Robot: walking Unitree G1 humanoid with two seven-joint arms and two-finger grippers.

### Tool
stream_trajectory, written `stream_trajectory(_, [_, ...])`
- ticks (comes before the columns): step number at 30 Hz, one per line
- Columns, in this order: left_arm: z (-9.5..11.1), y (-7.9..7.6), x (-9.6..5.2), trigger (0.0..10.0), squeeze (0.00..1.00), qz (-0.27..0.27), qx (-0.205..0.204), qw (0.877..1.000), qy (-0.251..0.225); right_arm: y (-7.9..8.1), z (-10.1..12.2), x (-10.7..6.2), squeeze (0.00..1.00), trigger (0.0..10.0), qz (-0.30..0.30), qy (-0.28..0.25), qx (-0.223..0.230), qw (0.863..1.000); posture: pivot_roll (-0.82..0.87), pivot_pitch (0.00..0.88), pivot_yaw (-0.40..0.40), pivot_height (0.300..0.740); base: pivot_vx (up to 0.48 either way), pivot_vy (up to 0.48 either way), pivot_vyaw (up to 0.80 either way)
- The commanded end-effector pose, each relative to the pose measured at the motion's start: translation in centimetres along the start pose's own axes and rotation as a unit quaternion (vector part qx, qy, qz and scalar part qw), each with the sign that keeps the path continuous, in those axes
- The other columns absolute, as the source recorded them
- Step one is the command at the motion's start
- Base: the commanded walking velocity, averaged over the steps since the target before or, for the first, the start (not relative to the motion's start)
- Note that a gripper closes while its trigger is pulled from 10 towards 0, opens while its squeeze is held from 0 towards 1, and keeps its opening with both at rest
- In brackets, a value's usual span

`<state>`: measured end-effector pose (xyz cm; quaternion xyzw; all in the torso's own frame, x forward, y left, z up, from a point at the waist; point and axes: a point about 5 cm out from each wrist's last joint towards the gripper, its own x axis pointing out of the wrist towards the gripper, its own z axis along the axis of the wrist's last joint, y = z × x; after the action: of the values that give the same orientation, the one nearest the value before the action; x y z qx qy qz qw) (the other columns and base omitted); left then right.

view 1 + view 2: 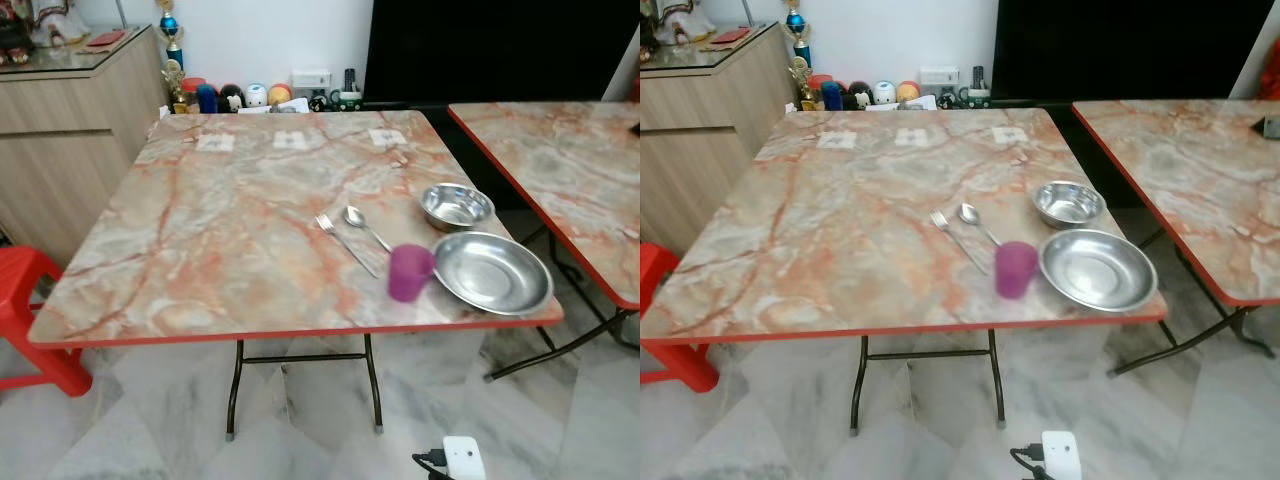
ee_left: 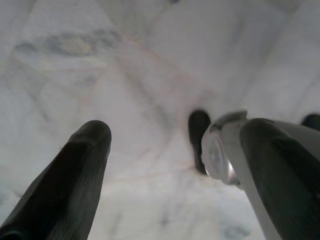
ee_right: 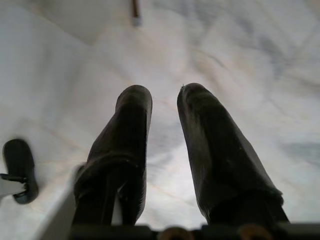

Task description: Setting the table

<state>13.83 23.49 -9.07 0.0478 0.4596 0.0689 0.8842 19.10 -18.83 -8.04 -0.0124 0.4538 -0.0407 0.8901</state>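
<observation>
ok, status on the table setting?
Both arms hang idle, fingers apart over the floor. Purple cup, plate, bowl, fork, spoon clustered at table's right.

The tabletop lies bare across its left and middle; fork, spoon, cup, bowl and plate crowd its right front corner.

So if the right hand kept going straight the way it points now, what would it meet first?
The floor. The right hand hangs pointing down at pale marble tile with its fingers apart and nothing between them. How far off the floor lies is unclear.
</observation>
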Motion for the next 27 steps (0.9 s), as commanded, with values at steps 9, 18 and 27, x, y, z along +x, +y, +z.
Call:
stream_trajectory(9, [4.62,-2.94,1.31,10.0,0.0,-0.052,-0.06,0.997,-0.018,0.55,3.29,0.41,0.0,10.0,0.039,-0.039,0.093,0.994,0.04,0.05,-0.015,0.74,0.0,-0.035,0.0])
stream_trajectory(18, [4.4,-2.8,1.27,10.0,0.0,-0.051,-0.064,0.997,-0.015,0.54,3.22,0.41,0.0,10.0,0.037,-0.038,0.094,0.994,0.04,0.045,-0.013,0.74,0.0,0.0,0.0])
stream_trajectory(27, [4.35,-2.91,1.26,10.0,0.0,-0.053,-0.066,0.996,-0.016,0.48,3.25,0.41,0.0,10.0,0.035,-0.038,0.092,0.994,0.05,0.052,-0.016,0.74,0.0,0.0,0.0])
